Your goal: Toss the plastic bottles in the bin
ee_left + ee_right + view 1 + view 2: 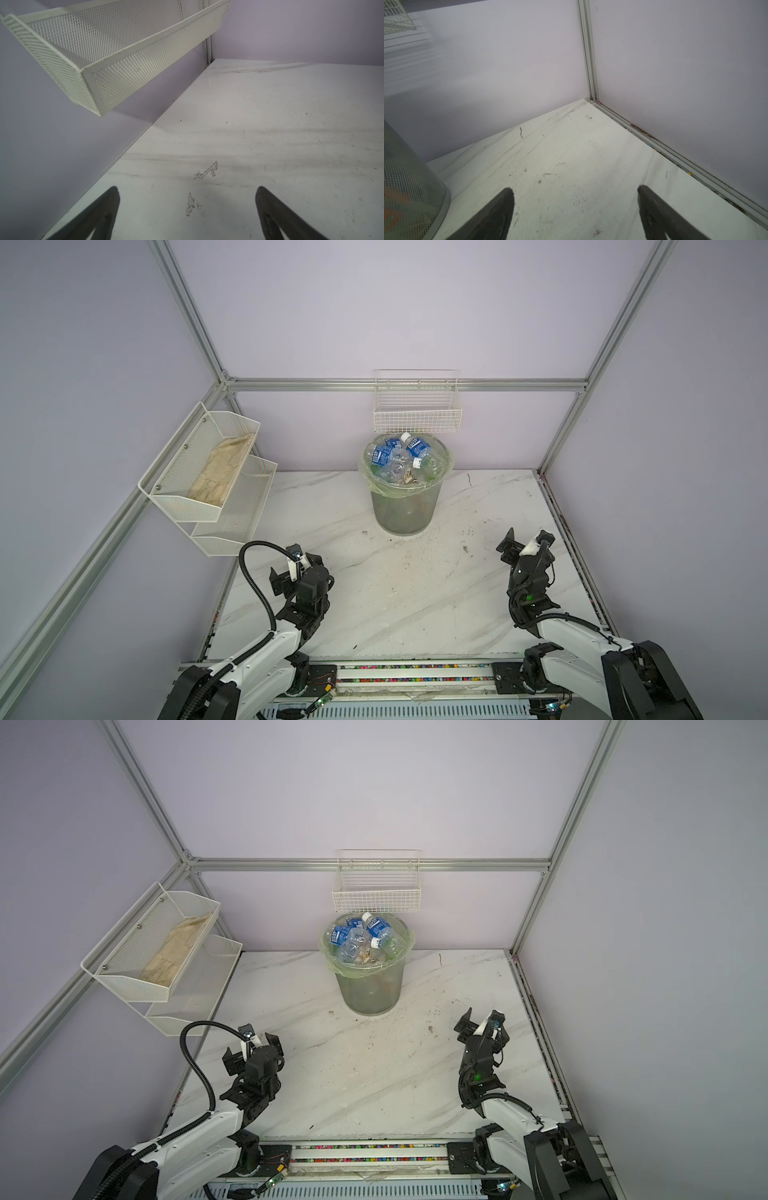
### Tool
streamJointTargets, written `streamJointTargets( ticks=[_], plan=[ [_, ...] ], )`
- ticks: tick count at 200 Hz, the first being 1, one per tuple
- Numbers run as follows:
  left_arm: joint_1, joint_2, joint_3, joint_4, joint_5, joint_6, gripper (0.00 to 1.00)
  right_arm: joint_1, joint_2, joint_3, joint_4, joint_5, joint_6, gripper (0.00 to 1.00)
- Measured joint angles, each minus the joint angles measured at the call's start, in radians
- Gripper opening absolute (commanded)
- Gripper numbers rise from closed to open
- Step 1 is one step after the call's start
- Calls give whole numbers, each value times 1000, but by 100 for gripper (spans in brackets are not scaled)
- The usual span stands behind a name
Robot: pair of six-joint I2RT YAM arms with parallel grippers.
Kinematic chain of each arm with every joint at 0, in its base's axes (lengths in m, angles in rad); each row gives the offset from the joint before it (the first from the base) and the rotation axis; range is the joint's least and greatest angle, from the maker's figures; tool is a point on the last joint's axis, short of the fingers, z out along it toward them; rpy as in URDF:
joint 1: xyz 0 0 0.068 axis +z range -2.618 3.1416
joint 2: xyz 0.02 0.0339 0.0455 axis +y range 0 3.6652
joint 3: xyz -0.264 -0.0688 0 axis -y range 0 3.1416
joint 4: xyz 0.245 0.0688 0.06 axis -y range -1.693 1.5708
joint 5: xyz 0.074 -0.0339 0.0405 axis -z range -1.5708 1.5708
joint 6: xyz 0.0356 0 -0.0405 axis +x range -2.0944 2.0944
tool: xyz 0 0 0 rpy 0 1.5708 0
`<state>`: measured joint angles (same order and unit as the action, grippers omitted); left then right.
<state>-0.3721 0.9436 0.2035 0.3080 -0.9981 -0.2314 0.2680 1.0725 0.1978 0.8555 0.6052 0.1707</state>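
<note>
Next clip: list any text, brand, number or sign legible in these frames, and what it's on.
Nothing can be read.
Blue labels on the plastic bottles in the bin: white lettering, too small and blurred to read in both top views.
Orange patch behind the bin's wall, right wrist view: blurred, no letters discernible.
Wire basket, mesh shelf, table: no writing seen.

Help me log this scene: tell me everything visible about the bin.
The bin is a round, translucent grey wastebasket. It stands upright at the back of the marble table, beneath the white wire basket on the wall. A pale green bag lines it and folds over its rim. Plastic bottles, mostly clear with blue labels, fill it to the top.
</note>
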Motion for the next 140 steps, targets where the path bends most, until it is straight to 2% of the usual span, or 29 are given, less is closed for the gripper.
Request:
streamJointTargets(
  ticks=[140],
  plan=[
    [35, 142, 0, 174, 50, 72, 100, -16, 94, 11, 56, -31, -2, 93]
  ],
)
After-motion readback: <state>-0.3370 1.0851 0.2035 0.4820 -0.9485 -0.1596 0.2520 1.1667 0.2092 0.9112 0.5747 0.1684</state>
